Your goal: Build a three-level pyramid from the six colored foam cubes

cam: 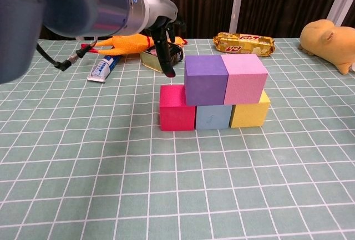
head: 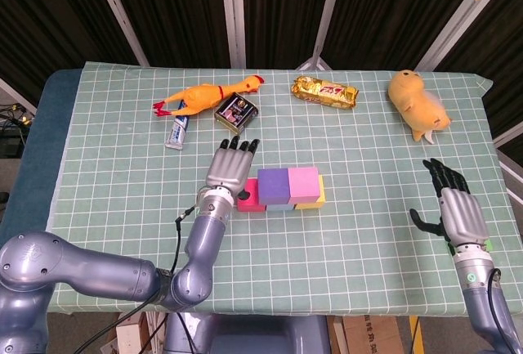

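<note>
The left hand (head: 230, 166) hovered just left of the stack, fingers apart and straight, holding nothing. The right hand (head: 452, 207) sat well apart near the table's (head: 122, 199) right edge, fingers spread, also empty. Stack status: red cube (cam: 176, 108), blue cube (cam: 213, 116) and yellow cube (cam: 250, 111) formed the bottom row; purple cube (cam: 206, 79) and pink cube (cam: 244, 77) sat on top, touching. Sixth cube: green, mostly hidden under the right hand. Risk, as judged: the purple cube overhung twd the red one, so a fingertip brushing it could shove the 2nd level off-centre or topple it. A top cube set down off-centre would tip too.
</note>
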Available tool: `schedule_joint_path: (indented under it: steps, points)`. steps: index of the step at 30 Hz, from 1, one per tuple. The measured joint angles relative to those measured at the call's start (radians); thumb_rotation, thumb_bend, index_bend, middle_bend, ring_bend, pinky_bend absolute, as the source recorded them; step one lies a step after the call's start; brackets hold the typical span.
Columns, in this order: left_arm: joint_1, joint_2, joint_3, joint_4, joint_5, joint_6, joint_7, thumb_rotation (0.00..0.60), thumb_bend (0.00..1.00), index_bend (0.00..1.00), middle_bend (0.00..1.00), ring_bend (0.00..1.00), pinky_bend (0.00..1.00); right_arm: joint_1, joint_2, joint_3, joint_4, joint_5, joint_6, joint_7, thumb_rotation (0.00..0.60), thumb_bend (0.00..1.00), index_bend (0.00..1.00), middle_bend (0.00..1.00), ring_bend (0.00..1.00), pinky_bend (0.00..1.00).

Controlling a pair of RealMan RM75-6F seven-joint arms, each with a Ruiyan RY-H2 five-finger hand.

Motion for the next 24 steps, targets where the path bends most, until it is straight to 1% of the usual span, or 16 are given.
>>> schedule_joint_path:
  steps: [5, 10, 15, 20, 24]
  points:
    - [-0.010, -0.036, 0.003, 0.038, 0.009, -0.007, -0.010, 0.600, 0.27, 0.00, 0.12, 0.03, 0.09, 0.000, 0.001, 0.001, 0.002, 0.002, -0.003, 0.004, 0.600, 0.36, 0.00, 0.00, 0.00, 0.00]
    - [-0.015, -0.052, 0.008, 0.051, 0.028, -0.007, -0.012, 0.600, 0.31, 0.00, 0.12, 0.03, 0.09, 0.000, 0.001, 0.001, 0.004, 0.003, -0.004, 0.007, 0.600, 0.36, 0.00, 0.00, 0.00, 0.00]
    - [-0.016, -0.061, 0.010, 0.057, 0.042, -0.007, -0.013, 0.600, 0.30, 0.00, 0.12, 0.03, 0.09, 0.001, 0.001, 0.001, 0.005, 0.005, -0.007, 0.007, 0.600, 0.36, 0.00, 0.00, 0.00, 0.00]
    - [-0.009, -0.041, 0.011, 0.030, 0.034, -0.007, -0.002, 0.600, 0.25, 0.00, 0.12, 0.03, 0.09, 0.000, 0.002, 0.000, 0.004, 0.006, -0.007, 0.008, 0.600, 0.36, 0.00, 0.00, 0.00, 0.00]
    - [0.018, -0.003, 0.029, -0.015, 0.041, 0.007, 0.002, 0.600, 0.22, 0.00, 0.12, 0.03, 0.09, -0.001, 0.004, 0.001, 0.004, 0.007, -0.007, 0.010, 0.600, 0.36, 0.00, 0.00, 0.00, 0.00]
